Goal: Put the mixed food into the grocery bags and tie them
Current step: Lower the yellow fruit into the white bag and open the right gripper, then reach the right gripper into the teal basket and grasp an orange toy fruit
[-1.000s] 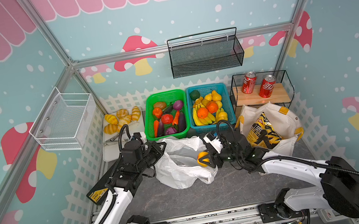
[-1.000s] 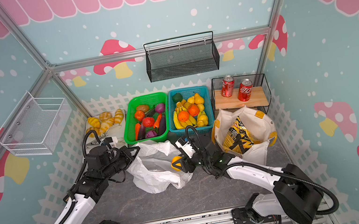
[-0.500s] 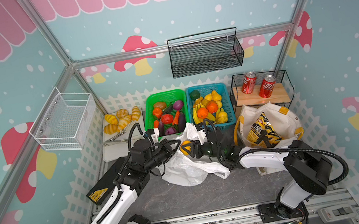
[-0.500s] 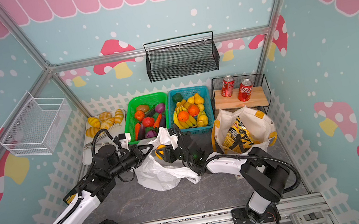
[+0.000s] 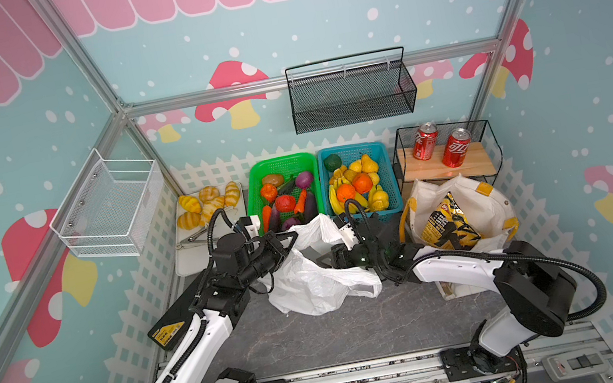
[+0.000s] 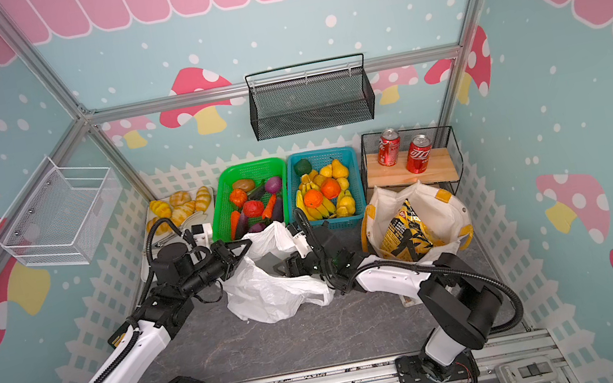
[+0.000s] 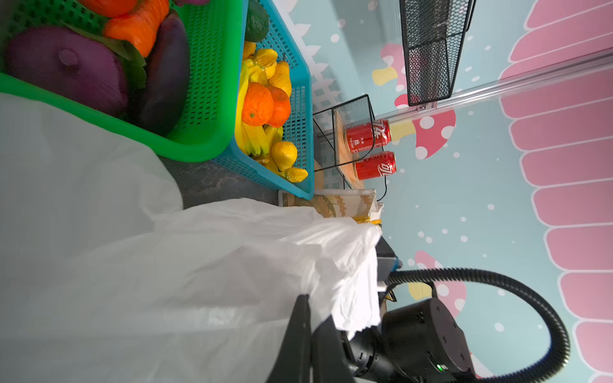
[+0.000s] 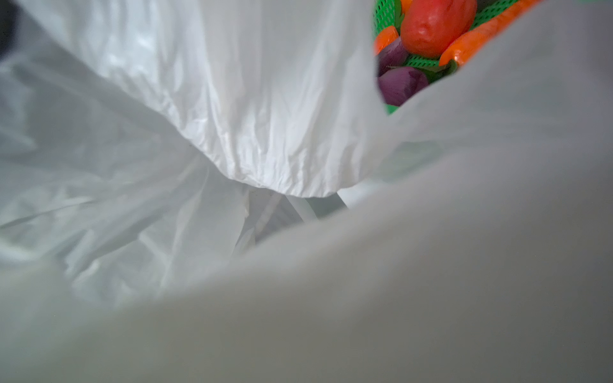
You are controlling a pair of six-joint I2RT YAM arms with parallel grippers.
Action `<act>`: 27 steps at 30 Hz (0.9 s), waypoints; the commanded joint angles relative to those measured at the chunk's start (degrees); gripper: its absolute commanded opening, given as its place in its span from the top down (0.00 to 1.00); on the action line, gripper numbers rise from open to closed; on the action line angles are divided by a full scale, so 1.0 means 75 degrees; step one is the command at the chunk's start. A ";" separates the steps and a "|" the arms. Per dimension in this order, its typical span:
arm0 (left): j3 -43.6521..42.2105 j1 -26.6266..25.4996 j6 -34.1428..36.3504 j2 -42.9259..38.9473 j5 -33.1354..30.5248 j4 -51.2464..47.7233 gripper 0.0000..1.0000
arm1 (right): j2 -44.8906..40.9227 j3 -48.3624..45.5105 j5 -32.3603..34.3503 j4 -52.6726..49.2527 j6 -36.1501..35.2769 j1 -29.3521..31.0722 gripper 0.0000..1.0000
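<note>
Grey tabletop: cream cloth tote holds yellow-black snack packet; left gripper clamps white plastic bag; right gripper jaws: cannot tell

Bright, even light; wrist foregrounds blurred

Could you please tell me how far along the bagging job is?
Done: a snack packet sits in the tote. In hand: the left end effector pinches the plastic bag open; the right end effector reaches inside. Left: fruit in the blue basket, both bags untied.

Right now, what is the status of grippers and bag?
Left gripper shut on white plastic bag rim. Right gripper at bag mouth, jaws unclear. Green basket close behind.
</note>
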 commanded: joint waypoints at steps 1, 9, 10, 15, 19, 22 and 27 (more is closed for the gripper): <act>-0.0191 0.0292 -0.0109 -0.0121 0.0253 0.0127 1.00 | -0.0636 0.0048 -0.0547 -0.0724 -0.0777 -0.0153 0.17; -0.0272 0.0804 -0.0048 -0.0252 0.0336 -0.0140 1.00 | -0.2116 -0.0135 -0.1335 -0.2176 -0.1965 -0.0604 0.19; -0.0298 0.0900 -0.0044 -0.0281 0.0275 -0.0233 1.00 | -0.2387 -0.0144 -0.1419 -0.2441 -0.2196 -0.0725 0.20; -0.0515 0.1253 -0.0091 -0.0361 0.0024 -0.0278 1.00 | -0.3313 -0.0064 -0.2278 -0.3188 -0.2894 -0.1466 0.19; -0.0558 0.1421 0.0006 -0.0341 -0.0019 -0.0408 1.00 | -0.3426 0.0351 -0.1741 -0.3188 -0.2731 -0.1794 0.18; -0.0546 0.1501 0.0133 -0.0428 -0.0045 -0.0589 1.00 | -0.2865 0.1138 0.0195 -0.3575 -0.2267 -0.2343 0.20; -0.0477 0.1514 0.0363 -0.0615 -0.0181 -0.0860 1.00 | -0.0892 0.3131 0.2464 -0.4755 -0.2591 -0.2391 0.30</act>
